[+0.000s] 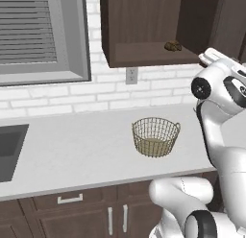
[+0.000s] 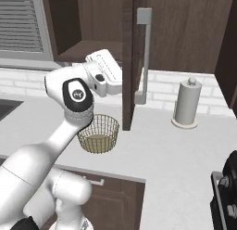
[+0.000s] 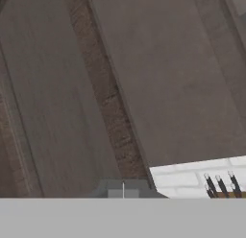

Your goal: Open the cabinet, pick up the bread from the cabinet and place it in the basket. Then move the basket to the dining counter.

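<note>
Now cabinet (image 1: 144, 35) open, bread (image 1: 173, 46) on shelf, basket (image 1: 155, 136) on worktop below.

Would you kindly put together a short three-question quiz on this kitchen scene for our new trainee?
1. True or false: the bread already lies in the basket.
2. Multiple choice: what stands on the counter to the right of the open cabinet door in the right base view? A) a kettle B) a paper towel roll C) a toaster
3. Fill in: the basket holds ____.

Key:
1. False; the bread sits on the shelf of the cabinet, above the basket.
2. B
3. Nothing; it stands empty on the counter.
</note>
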You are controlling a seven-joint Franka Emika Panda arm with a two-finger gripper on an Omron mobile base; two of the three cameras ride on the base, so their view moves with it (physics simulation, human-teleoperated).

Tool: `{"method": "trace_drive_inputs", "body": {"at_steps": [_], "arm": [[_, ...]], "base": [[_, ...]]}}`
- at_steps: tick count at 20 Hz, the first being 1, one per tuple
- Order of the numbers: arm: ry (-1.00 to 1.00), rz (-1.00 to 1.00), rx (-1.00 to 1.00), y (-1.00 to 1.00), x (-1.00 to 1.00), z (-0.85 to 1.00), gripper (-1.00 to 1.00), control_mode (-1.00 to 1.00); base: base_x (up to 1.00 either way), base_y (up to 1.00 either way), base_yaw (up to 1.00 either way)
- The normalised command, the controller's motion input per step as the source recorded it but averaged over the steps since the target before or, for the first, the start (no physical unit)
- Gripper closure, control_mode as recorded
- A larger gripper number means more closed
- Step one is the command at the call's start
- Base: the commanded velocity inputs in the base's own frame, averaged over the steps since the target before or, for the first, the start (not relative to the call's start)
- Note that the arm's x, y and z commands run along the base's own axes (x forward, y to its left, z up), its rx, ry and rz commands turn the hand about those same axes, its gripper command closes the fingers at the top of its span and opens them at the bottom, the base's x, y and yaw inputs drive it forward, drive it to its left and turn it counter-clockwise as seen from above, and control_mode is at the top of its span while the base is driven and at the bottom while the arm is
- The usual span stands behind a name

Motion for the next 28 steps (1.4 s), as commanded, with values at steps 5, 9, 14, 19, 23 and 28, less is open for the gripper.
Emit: {"method": "trace_drive_inputs", "body": {"at_steps": [5, 9, 14, 19, 23, 28], "arm": [[0.00, -0.01, 0.00, -0.13, 0.02, 0.00, 1.00, -1.00], [0.05, 0.00, 0.00, 0.15, 0.00, -0.01, 1.00, -1.00], [0.09, 0.24, -0.06, 0.57, -0.23, 0.29, 1.00, -1.00], [0.06, 0.49, -0.07, 0.24, -0.14, 0.70, 1.00, -1.00], [0.14, 0.42, 0.03, 0.20, -0.03, 0.56, 1.00, -1.00], [0.31, 0.11, 0.00, 0.72, -0.05, 0.47, 1.00, -1.00]], "base": [[0.00, 0.00, 0.00], [0.00, 0.00, 0.00], [0.00, 0.00, 0.00], [0.00, 0.00, 0.00], [0.00, 0.00, 0.00], [0.00, 0.00, 0.00]]}}
